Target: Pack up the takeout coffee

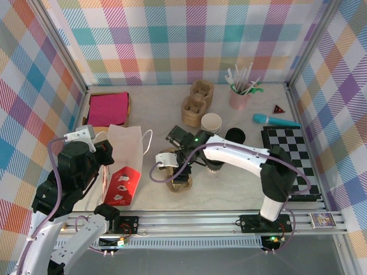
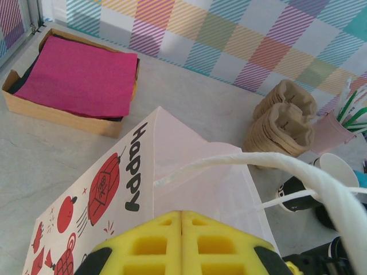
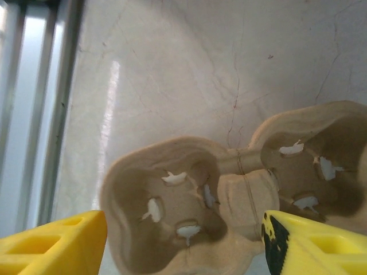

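Observation:
A brown pulp cup carrier [image 1: 179, 184] [image 3: 189, 223] lies near the table's front. Both of its sockets are empty. My right gripper [image 1: 182, 169] [image 3: 183, 249] hovers just above it, open, one yellow finger on each side. The takeout coffee [image 1: 215, 167], dark with a black lid, stands right of the carrier and is partly hidden under my right forearm. A white paper bag [image 1: 127, 148] [image 2: 189, 166] with red prints stands at the left. My left gripper [image 1: 106, 154] [image 2: 182, 216] is shut on the bag's rim. The bag's white handle [image 2: 275, 163] arches across the left wrist view.
A box of pink napkins [image 1: 109, 109] sits at the back left. A stack of carriers [image 1: 196, 102], a pink cup of straws [image 1: 239, 96], an empty white cup [image 1: 211, 122] and a black lid [image 1: 235, 135] stand behind. A checkered board [image 1: 289, 154] lies at the right.

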Robot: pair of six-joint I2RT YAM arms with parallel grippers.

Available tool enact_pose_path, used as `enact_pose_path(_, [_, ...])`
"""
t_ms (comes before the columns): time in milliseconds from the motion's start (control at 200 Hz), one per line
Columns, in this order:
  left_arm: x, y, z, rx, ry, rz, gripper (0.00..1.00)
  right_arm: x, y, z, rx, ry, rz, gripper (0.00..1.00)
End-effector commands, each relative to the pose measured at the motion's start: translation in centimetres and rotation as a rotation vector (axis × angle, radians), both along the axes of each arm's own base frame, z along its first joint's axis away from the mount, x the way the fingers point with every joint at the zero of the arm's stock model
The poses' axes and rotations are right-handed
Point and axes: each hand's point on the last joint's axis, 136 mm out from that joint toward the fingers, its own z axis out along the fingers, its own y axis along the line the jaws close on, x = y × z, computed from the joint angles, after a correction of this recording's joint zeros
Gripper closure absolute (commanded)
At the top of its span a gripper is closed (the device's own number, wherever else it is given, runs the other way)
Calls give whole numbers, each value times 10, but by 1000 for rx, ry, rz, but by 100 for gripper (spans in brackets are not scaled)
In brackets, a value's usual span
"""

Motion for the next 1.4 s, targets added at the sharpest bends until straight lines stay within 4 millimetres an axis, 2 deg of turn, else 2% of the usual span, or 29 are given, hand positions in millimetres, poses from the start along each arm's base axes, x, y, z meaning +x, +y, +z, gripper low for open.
enact_pose_path(0, [0, 2, 9, -25, -33, 16, 100, 5, 8, -4, -18, -23, 36, 33])
enact_pose_path(165, [-1, 2, 9, -25, -33, 14, 100, 16, 12, -28, -76, -52, 33, 36])
enact_pose_path(310, [0, 3, 8, -24, -32, 17, 100, 25, 11, -43, -111, -100, 27, 31])
enact_pose_path(470, [0, 2, 6, -26, -30, 14, 100, 31, 10, -58, -140, -136, 28, 30])
enact_pose_path(860, [1, 1, 5, -27, -28, 13, 100, 38, 12, -80, -160, -205, 34, 30])
enact_pose_path(985, [0, 1, 6, -30, -30, 10, 100, 38, 12, -85, -177, -209, 41, 36])
enact_pose_path(1095, [-1, 1, 6, -29, -30, 12, 100, 38, 11, -87, -192, -214, 41, 46])
enact_pose_path(1325, [-1, 2, 6, -28, -33, 13, 100, 35, 10, -81, -197, -227, 52, 64])
enact_pose_path(1390, [-2, 2, 7, -29, -35, 13, 100, 34, 11, -76, -187, -230, 45, 65])
